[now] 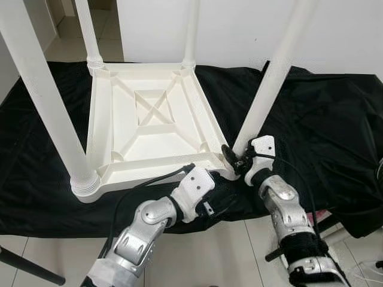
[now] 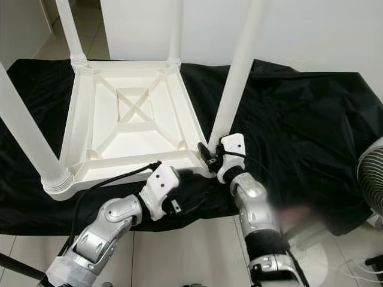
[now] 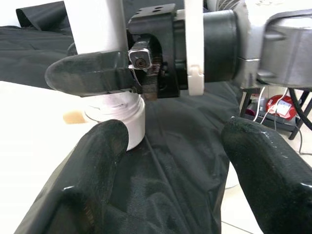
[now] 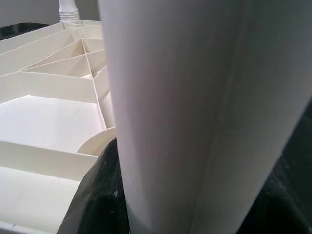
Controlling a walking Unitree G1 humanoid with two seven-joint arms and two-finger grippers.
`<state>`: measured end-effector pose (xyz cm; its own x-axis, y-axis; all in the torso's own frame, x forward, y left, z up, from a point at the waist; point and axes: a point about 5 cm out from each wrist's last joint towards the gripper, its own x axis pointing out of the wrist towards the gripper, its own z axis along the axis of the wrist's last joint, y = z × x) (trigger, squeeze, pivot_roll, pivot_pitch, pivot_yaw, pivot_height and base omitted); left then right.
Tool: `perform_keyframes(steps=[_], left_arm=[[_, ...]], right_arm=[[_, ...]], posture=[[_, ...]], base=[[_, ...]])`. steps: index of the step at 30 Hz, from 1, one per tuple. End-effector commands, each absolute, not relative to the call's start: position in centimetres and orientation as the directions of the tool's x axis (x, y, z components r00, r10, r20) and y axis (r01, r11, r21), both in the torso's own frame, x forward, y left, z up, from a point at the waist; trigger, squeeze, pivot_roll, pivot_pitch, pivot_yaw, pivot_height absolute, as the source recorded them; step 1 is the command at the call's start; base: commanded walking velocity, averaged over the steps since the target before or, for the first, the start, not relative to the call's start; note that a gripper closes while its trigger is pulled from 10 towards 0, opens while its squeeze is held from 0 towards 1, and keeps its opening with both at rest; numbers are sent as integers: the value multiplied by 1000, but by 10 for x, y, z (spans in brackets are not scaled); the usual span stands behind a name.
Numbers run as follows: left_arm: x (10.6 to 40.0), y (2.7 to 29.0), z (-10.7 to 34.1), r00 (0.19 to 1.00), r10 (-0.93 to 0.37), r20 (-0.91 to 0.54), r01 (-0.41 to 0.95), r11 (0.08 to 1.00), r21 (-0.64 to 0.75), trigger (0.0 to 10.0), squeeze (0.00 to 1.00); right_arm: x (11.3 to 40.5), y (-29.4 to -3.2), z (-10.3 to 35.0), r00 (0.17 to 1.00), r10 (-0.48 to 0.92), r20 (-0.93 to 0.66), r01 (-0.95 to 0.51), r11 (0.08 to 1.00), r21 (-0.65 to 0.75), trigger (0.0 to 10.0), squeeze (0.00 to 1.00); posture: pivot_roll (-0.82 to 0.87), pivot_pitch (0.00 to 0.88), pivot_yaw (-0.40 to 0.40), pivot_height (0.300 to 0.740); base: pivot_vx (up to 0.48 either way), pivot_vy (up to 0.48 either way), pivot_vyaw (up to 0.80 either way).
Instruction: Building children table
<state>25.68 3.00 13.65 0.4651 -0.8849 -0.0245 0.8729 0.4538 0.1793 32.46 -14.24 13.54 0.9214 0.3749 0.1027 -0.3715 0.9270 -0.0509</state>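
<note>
The two silver arms reach up from the near edge of the head views; the left pincer (image 1: 222, 186) lies low at the near right corner of the top (image 1: 149, 122), its fingers (image 3: 87, 170) spread wide over the cloth (image 1: 323, 119) and holding nothing; the right pincer (image 1: 234, 159) sits just beyond it, closed around the base of the near right leg (image 1: 269, 84), one black finger (image 3: 90, 73) pressed against the white tube just above its ribbed collar (image 3: 119, 114); in the right wrist view that leg (image 4: 195, 112) stands very close, with dark fingers at either side of it low down. The white plastic top lies upside down on the cloth, its ribbed underside showing a raised cross in the middle square; four legs stand up from its corners, the near left leg (image 1: 45, 101) in a ribbed socket, the far left leg (image 1: 88, 30) and far right leg (image 1: 191, 30) upright at the back, the near right leg leaning out to the right. The black cloth covers a low surface and hangs over its near edge to the pale tiled floor (image 1: 209, 251); a white wall (image 1: 239, 30) stands behind; at the right edge of the right eye view is part of a fan (image 2: 372, 176).
</note>
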Motion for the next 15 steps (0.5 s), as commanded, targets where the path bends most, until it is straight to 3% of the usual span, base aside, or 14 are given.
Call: perform_keyframes(steps=[1,8,15], left_arm=[[256,30,132,470,-882,-32,872,459,169,10000,0],[256,32,131,475,-879,-36,870,463,171,10000,0],[255,30,130,466,-884,-45,874,452,180,10000,0]], right_arm=[[321,-139,127,924,378,60,-376,925,-52,10000,0],[310,-130,122,995,81,63,-83,996,31,10000,0],[306,-135,117,980,-196,31,194,980,52,10000,0]], posture=[[-35,24,-77,740],[-38,23,-78,740],[-48,25,-69,740]], base=[[0,0,0],[0,0,0],[0,0,0]])
